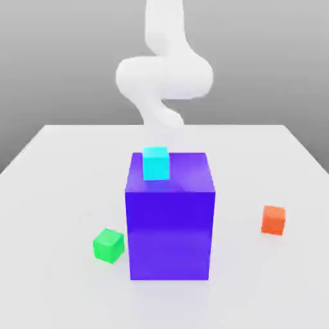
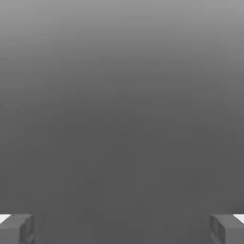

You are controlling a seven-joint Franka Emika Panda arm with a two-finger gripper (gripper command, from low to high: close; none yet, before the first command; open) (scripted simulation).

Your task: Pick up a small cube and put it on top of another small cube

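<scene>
Green cube [image 1: 108, 245] well apart from end effector [image 2: 122, 229]

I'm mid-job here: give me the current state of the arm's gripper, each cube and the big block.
Gripper: open, nothing between its fingers
Green cube: on the table, unstacked
Cyan cube: appears to rest on the blue-violet block
Orange-red cube: on the table, unstacked
Blue-violet block: upright on the table
</scene>
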